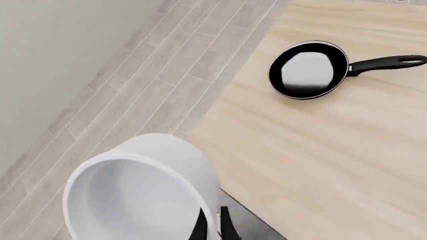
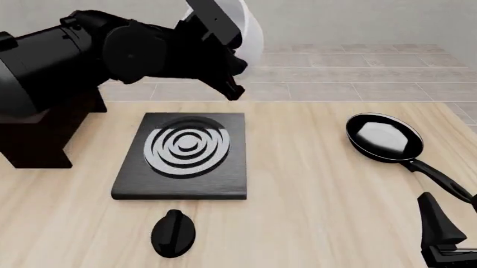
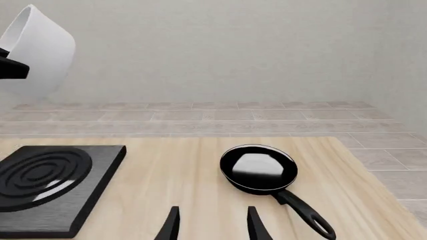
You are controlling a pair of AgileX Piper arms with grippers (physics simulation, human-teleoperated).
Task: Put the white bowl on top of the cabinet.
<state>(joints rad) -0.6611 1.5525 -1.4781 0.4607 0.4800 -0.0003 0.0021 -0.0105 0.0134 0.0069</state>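
Note:
My left gripper (image 2: 214, 19) holds the white bowl (image 2: 251, 32) high in the air, tipped on its side, above the far edge of the table. In the left wrist view the left gripper (image 1: 212, 226) is shut on the rim of the bowl (image 1: 133, 192), one finger inside and one outside. The dark cabinet (image 2: 33, 142) stands at the table's left edge, partly hidden behind the left arm, with the bowl up and to its right. The right gripper (image 3: 212, 225) hovers open and empty near the front right of the table (image 2: 441, 237). The bowl (image 3: 40, 50) also shows in the right wrist view.
A black stove plate (image 2: 182, 153) with silver rings lies centre-left, with a black knob (image 2: 173, 231) in front of it. A black frying pan (image 2: 384, 137) lies at the right, its handle pointing toward the right gripper. Tiled floor lies beyond the table's far edge.

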